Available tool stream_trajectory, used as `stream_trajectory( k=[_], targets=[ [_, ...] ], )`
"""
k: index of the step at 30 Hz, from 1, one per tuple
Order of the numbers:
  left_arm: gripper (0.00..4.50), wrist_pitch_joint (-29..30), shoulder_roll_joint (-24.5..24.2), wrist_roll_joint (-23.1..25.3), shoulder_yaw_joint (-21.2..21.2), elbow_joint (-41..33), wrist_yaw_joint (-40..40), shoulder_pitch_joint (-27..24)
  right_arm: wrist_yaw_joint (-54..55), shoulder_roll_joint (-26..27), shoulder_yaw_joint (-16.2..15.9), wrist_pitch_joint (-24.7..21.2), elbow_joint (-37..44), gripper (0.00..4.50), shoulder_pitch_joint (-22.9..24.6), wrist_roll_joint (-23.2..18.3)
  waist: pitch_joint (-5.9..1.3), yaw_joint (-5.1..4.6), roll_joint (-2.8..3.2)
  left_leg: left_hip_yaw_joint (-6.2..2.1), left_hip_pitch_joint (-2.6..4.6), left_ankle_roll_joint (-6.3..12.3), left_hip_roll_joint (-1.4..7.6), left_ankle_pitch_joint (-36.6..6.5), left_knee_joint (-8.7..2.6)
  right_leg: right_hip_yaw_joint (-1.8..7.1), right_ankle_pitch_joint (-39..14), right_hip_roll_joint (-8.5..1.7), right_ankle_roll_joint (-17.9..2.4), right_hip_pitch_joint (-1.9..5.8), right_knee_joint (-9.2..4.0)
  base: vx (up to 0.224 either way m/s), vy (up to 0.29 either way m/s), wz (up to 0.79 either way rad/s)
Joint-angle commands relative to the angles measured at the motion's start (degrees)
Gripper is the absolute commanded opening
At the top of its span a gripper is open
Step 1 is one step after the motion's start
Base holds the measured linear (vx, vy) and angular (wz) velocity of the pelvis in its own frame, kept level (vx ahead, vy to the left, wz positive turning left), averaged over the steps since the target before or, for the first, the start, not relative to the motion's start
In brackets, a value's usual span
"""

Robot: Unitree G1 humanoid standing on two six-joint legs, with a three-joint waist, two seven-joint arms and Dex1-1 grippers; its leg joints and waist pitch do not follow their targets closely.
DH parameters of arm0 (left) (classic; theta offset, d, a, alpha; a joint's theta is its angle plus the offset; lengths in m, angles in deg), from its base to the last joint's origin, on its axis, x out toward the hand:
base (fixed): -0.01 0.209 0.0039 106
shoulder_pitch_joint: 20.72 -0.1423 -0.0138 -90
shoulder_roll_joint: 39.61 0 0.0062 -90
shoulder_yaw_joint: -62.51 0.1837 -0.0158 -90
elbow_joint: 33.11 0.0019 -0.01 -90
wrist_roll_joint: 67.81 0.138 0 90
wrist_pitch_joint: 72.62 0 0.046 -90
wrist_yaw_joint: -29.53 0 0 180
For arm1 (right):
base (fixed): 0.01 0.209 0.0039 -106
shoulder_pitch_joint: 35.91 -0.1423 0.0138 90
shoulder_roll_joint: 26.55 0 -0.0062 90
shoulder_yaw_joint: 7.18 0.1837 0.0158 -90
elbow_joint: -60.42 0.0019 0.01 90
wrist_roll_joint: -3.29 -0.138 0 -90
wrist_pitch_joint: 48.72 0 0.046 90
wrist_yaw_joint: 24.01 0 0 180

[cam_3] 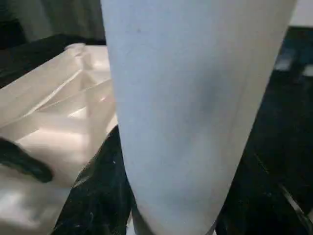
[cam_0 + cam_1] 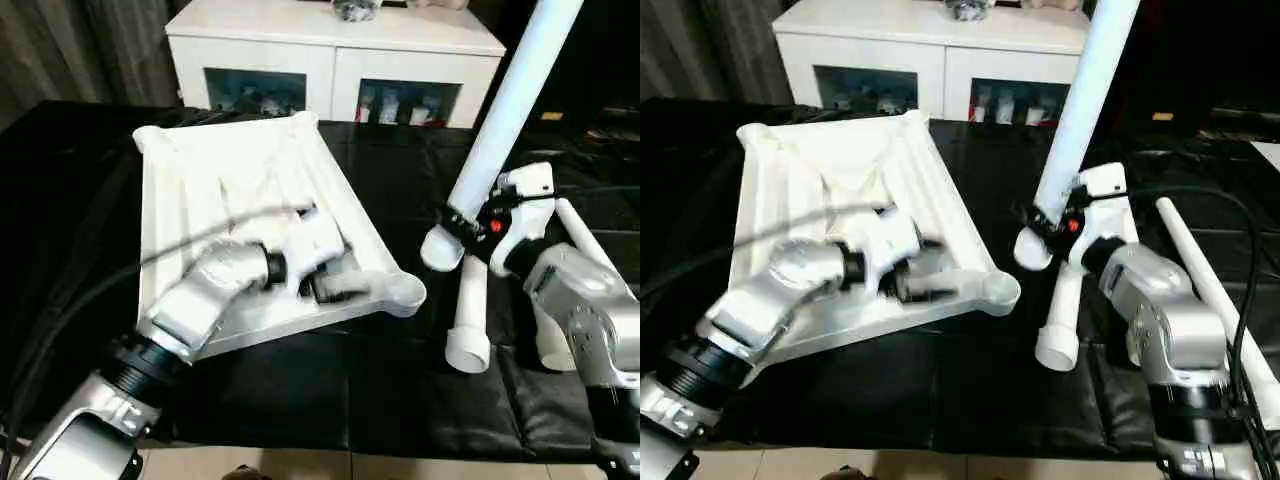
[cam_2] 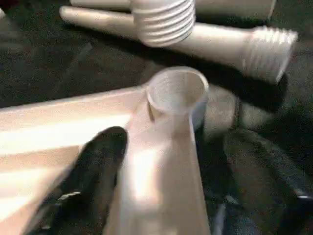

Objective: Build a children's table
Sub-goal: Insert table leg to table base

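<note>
Black work table: left pincer spread over tabletop rib; right pincer grasping leg.

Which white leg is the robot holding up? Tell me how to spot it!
Find the black-covered table, then the upside-down white tabletop on it. To its right, the right pincer grips one leg near its threaded end. It alone slants up into the air; the other legs lie flat.

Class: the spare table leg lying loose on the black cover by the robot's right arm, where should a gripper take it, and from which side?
Grip the lying leg mid-shaft from above: the tube is round and bare there, flat on the black cover, with its threaded end left free for the corner socket.
</note>
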Motion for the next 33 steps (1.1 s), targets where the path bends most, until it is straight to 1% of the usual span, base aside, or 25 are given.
stream_trajectory(
  k=[1, 2, 4, 6, 7, 9, 11, 12, 13, 15, 16, 17, 18, 19, 21, 22, 24, 25, 26, 28, 33],
  targets=[
    [3.36, 1.63, -0.84, 1.38, 1.28, 1.02, 1.05, 0.17, -2.17, -1.18, -1.20, -0.45, 2.62, 1.86, 0.66, -0.96, -4.08, -0.38, 0.24, -1.25, 0.79, -1.48, 3.64, -9.55, -4.73, 2.67, -4.81, -3.88, -13.57, 2.67, -3.95, 0.000, 0.000, 0.00],
    [3.12, 2.55, -0.96, 2.39, 1.67, 1.37, 0.60, 0.21, -3.15, -1.62, -2.06, -0.71, 3.60, 1.86, 1.41, -1.02, -4.11, -0.49, 0.31, -1.28, 0.78, -1.21, 3.64, -9.44, -4.70, 2.67, -5.10, -3.97, -13.72, 2.67, -3.96, 0.000, 0.000, 0.00],
    [3.04, 3.43, -1.05, 3.30, 2.03, 1.39, 0.33, 0.15, -3.58, -1.75, -2.55, -0.81, 4.21, 1.86, 1.96, -0.83, -4.04, -0.58, 0.36, -1.28, 0.76, -1.09, 3.69, -9.32, -4.70, 2.68, -5.29, -3.97, -13.88, 2.71, -4.05, 0.000, 0.000, 0.00],
    [2.75, 4.89, -0.96, 3.78, 2.16, 1.02, 0.03, -0.03, -3.08, -1.56, -2.69, -0.62, 4.35, 1.86, 2.28, -0.13, -4.00, -0.87, 0.44, -1.35, 0.72, -1.03, 3.71, -9.47, -4.75, 2.65, -6.13, -4.03, -14.08, 2.61, -4.10, 0.000, 0.000, 0.00],
    [2.66, 5.30, -0.91, 4.41, 2.31, 0.37, -0.63, -0.27, -2.41, -1.33, -2.72, -0.19, 4.06, 1.86, 2.33, 0.58, -3.98, -0.94, 0.29, -1.31, 0.69, -0.99, 3.68, -9.60, -4.74, 2.67, -6.43, -4.01, -14.11, 2.62, -4.18, 0.000, 0.000, 0.00],
    [2.59, 6.41, -0.57, 5.54, 2.34, -1.76, -2.24, -1.21, -0.94, -0.54, -2.34, 0.27, 3.51, 1.86, 2.41, 1.41, -4.01, -1.12, 0.28, -1.36, 0.63, -0.95, 3.77, -9.12, -4.74, 2.67, -6.07, -4.07, -14.31, 2.65, -4.09, 0.000, 0.000, 0.00],
    [2.36, 7.09, -0.49, 6.04, 2.41, -3.48, -2.84, -2.06, -0.65, -0.25, -2.31, 0.47, 3.38, 1.86, 2.53, 1.52, -3.98, -1.20, 0.31, -1.38, 0.60, -0.79, 3.78, -9.10, -4.74, 2.67, -6.07, -4.09, -14.41, 2.65, -4.11, 0.000, 0.000, 0.00],
    [2.36, 7.40, -0.59, 6.32, 2.47, -4.52, -2.90, -2.64, -0.72, -0.25, -2.45, 0.54, 3.44, 1.86, 2.67, 1.49, -3.97, -1.24, 0.21, -1.37, 0.59, -0.62, 3.83, -9.33, -4.76, 2.68, -6.41, -4.10, -14.39, 2.63, -4.21, 0.000, 0.000, 0.00],
    [2.24, 8.24, -0.73, 6.35, 2.46, -5.64, -2.76, -3.25, -0.79, -0.27, -2.58, 0.57, 3.54, 1.86, 2.82, 1.51, -3.96, -1.26, 0.14, -1.36, 0.57, -0.49, 3.83, -9.22, -4.76, 2.67, -6.32, -4.07, -14.40, 2.65, -4.18, 0.000, 0.000, 0.00],
    [2.07, 9.32, -0.95, 6.24, 2.23, -7.35, -2.97, -4.26, -0.84, -0.27, -2.74, 0.60, 3.62, 1.86, 2.97, 1.58, -3.88, -1.30, 0.27, -1.36, 0.60, -0.44, 3.82, -9.82, -4.80, 2.69, -7.37, -4.07, -14.29, 2.56, -4.26, 0.000, 0.000, 0.00],
    [2.01, 9.85, -1.05, 6.15, 2.00, -8.21, -3.22, -4.81, -0.89, -0.26, -2.82, 0.59, 3.64, 1.86, 3.01, 1.64, -3.77, -1.31, 0.17, -1.34, 0.61, -0.43, 3.76, -10.32, -4.84, 2.67, -8.44, -4.00, -14.06, 2.46, -4.41, 0.000, 0.000, 0.00],
    [2.01, 10.24, -1.23, 6.05, 1.88, -8.63, -3.21, -5.14, -0.91, -0.21, -2.86, 0.54, 3.66, 1.86, 3.03, 1.64, -3.77, -1.31, 0.17, -1.34, 0.61, -0.43, 3.76, -10.32, -4.84, 2.67, -8.44, -4.00, -14.06, 2.46, -4.41, 0.000, 0.000, 0.00],
    [1.95, 10.81, -1.47, 5.98, 1.72, -9.20, -3.18, -5.59, -0.90, -0.11, -2.90, 0.47, 3.69, 1.86, 3.05, 1.67, -3.70, -1.39, 0.18, -1.36, 0.62, -0.60, 3.76, -10.88, -4.91, 2.70, -9.66, -3.99, -13.68, 2.38, -4.53, 0.000, 0.000, 0.00],
    [1.73, 11.25, -1.80, 6.00, 1.61, -9.67, -3.15, -6.05, -1.04, -0.10, -3.03, 0.44, 3.71, 1.86, 3.10, 1.67, -3.72, -1.39, 0.18, -1.38, 0.66, -0.69, 3.77, -11.14, -4.92, 2.71, -10.29, -3.99, -13.44, 2.34, -4.56, 0.000, 0.000, 0.00],
    [1.65, 11.53, -2.26, 6.08, 1.53, -10.07, -3.07, -6.58, -1.15, -0.09, -3.18, 0.53, 3.68, 1.86, 3.15, 1.73, -3.67, -1.44, 0.16, -1.36, 0.65, -0.75, 3.71, -11.36, -4.95, 2.71, -10.71, -3.93, -13.18, 2.28, -4.65, 0.000, 0.000, 0.00],
    [1.61, 12.25, -2.78, 6.47, 0.91, -10.80, -3.32, -7.70, -1.08, 0.03, -3.33, 0.60, 3.68, 1.86, 3.24, 1.68, -3.69, -1.45, 0.17, -1.42, 0.63, -0.81, 3.74, -11.42, -4.99, 2.70, -10.71, -3.93, -13.02, 2.27, -4.60, 0.000, 0.000, 0.00],
    [1.44, 12.46, -2.98, 6.63, 0.64, -11.18, -3.29, -8.17, -1.08, 0.12, -3.37, 0.59, 3.67, 1.86, 3.25, 1.64, -3.72, -1.59, 0.22, -1.45, 0.62, -0.90, 3.71, -11.53, -5.01, 2.69, -10.47, -3.88, -12.85, 2.23, -4.55, 0.000, 0.000, 0.00],
    [1.44, 12.67, -3.27, 6.68, 0.52, -11.32, -2.99, -8.51, -1.29, 0.19, -3.57, 0.62, 3.56, 1.86, 3.20, 1.65, -3.69, -1.60, 0.19, -1.46, 0.61, -0.84, 3.72, -11.42, -5.05, 2.68, -10.39, -3.87, -12.87, 2.21, -4.58, 0.000, 0.000, 0.00],
    [1.22, 12.73, -3.39, 6.69, 0.50, -11.35, -2.85, -8.62, -1.37, 0.21, -3.64, 0.64, 3.52, 1.86, 3.18, 1.66, -3.71, -1.56, 0.23, -1.41, 0.68, -0.82, 3.71, -11.36, -5.01, 2.68, -10.29, -3.86, -12.90, 2.14, -4.61, 0.000, 0.000, 0.00],
    [1.14, 12.83, -3.51, 6.87, 0.44, -11.16, -2.97, -8.72, -1.59, 0.39, -3.71, 0.65, 3.41, 1.86, 3.07, 1.88, -3.68, -1.56, 0.31, -1.43, 0.67, -0.85, 3.70, -11.53, -5.05, 2.70, -10.15, -3.84, -12.96, 2.11, -4.59, 0.000, 0.000, 0.00],
    [0.58, 12.00, -3.18, 7.04, 0.00, -9.45, -3.28, -8.20, -1.99, 0.65, -3.75, 0.65, 3.13, 1.86, 2.66, 1.84, -3.65, -1.49, 0.27, -1.44, 0.65, -0.93, 3.69, -11.84, -5.09, 2.73, -10.53, -3.93, -12.86, 2.13, -4.66, 0.000, 0.000, 0.00]
  ],
)
